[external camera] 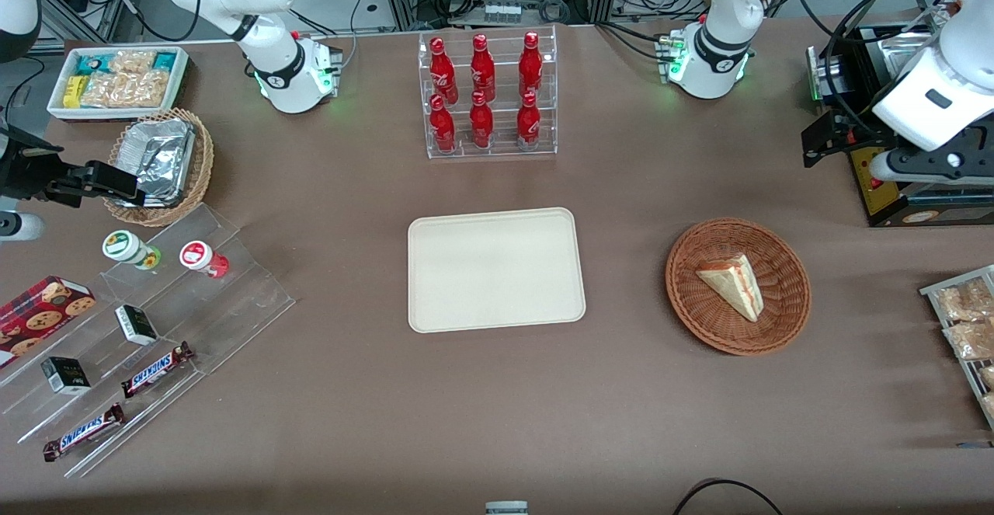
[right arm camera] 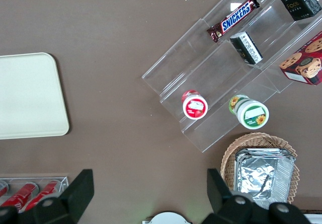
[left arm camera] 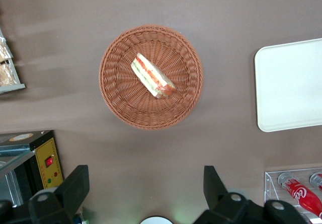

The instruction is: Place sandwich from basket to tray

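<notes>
The sandwich [external camera: 734, 286], a pale triangular wedge with red and green filling, lies in the round reddish-brown wicker basket [external camera: 699, 321]. It also shows in the left wrist view [left arm camera: 152, 75], in the middle of the basket [left arm camera: 115, 103]. The cream tray [external camera: 497, 270] lies flat beside the basket, toward the parked arm's end, with nothing on it; it also shows in the left wrist view [left arm camera: 289, 83]. My left gripper [external camera: 827, 142] hangs high above the table, farther from the front camera than the basket and toward the working arm's end. In the wrist view the gripper [left arm camera: 146, 183] is open and holds nothing.
A clear rack of red bottles [external camera: 489, 95] stands farther back than the tray. A black box with a yellow panel [external camera: 870, 181] sits under my gripper. A wire rack of bagged pastries [external camera: 967, 328] is at the working arm's end. An acrylic snack stand [external camera: 155, 321] is at the parked arm's end.
</notes>
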`<act>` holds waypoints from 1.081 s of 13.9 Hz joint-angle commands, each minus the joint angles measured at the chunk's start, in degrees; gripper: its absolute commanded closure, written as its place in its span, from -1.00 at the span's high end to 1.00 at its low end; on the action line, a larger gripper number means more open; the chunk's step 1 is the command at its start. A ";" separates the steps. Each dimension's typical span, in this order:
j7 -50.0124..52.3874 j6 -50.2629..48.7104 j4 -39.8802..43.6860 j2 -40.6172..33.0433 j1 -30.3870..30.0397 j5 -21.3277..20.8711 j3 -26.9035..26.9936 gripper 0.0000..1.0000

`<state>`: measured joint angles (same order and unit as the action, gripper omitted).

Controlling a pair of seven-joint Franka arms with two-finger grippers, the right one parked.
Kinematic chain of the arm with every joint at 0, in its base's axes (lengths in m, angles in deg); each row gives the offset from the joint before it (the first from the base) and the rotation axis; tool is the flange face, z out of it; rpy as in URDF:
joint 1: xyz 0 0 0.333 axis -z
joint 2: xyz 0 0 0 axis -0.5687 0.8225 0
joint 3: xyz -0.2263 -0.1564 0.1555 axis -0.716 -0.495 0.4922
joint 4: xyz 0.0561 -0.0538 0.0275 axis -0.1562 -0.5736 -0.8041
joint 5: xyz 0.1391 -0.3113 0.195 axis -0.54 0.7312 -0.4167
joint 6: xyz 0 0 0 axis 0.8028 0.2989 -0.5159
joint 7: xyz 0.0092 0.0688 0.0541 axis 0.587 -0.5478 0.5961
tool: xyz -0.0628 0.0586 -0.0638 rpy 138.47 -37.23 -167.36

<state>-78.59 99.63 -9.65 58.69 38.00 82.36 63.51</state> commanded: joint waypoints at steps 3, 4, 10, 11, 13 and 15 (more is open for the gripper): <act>0.23 -0.98 0.75 0.94 -1.84 -0.36 -0.51 1.00; 0.32 -0.02 -1.26 0.94 -1.84 -0.45 -0.51 1.00; 11.26 24.29 -25.76 -2.57 -1.58 -0.45 -0.78 1.00; 16.44 27.21 -27.89 -2.58 -1.58 -0.19 -0.78 1.00; 25.16 34.75 -32.98 -1.79 -1.58 -0.19 -0.78 1.00; 31.05 41.98 -38.00 -1.79 -1.58 -0.10 -0.69 1.00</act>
<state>-53.39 136.23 -42.11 59.21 36.73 82.29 63.11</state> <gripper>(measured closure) 0.000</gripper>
